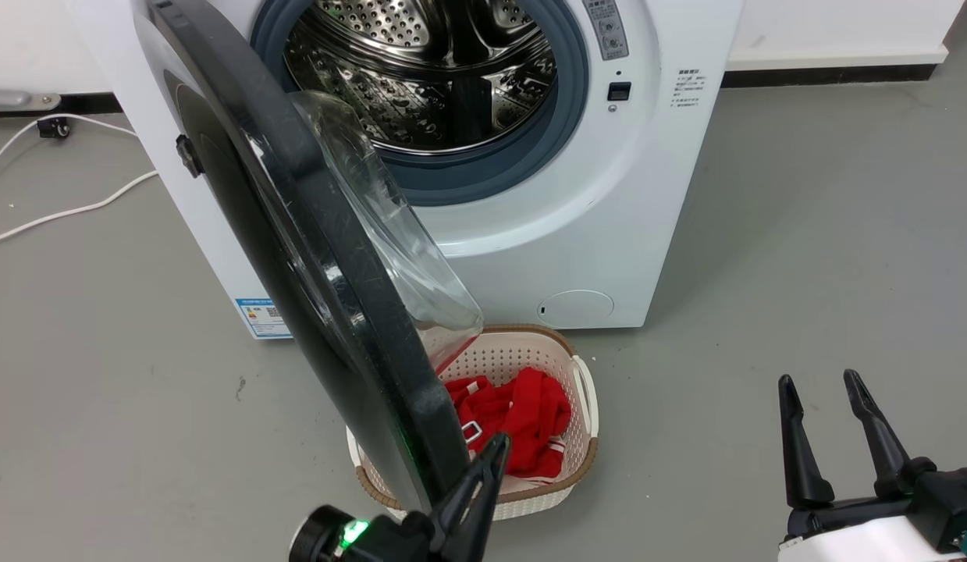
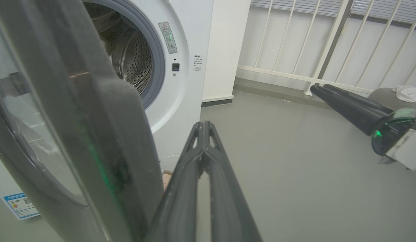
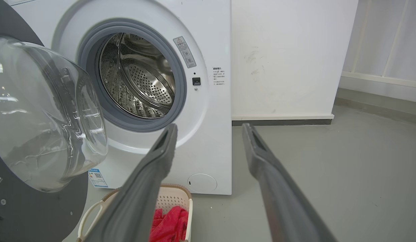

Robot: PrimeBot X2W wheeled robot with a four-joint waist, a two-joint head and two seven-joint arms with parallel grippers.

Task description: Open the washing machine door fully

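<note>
The washing machine (image 1: 608, 203) is a white front loader with its steel drum (image 1: 421, 70) exposed. The washing machine door (image 1: 296, 234), a black disc with a clear glass bowl (image 1: 389, 234), stands swung out, edge-on toward me. My left gripper (image 1: 497, 446) is shut with nothing between its fingers, and lies against the inner side of the door's lower rim. In the left wrist view the shut left gripper (image 2: 203, 125) runs alongside the door (image 2: 93, 141). My right gripper (image 1: 830, 390) hangs open over the floor to the right, away from the door; in its own view the right gripper (image 3: 209, 129) points at the machine (image 3: 208, 50).
A white perforated laundry basket (image 1: 584, 390) with red clothes (image 1: 522, 414) sits on the floor under the door's lower edge. White cables (image 1: 69, 211) lie on the floor at the left. Grey floor spreads to the right of the machine, with a white railing (image 2: 328, 40) beyond.
</note>
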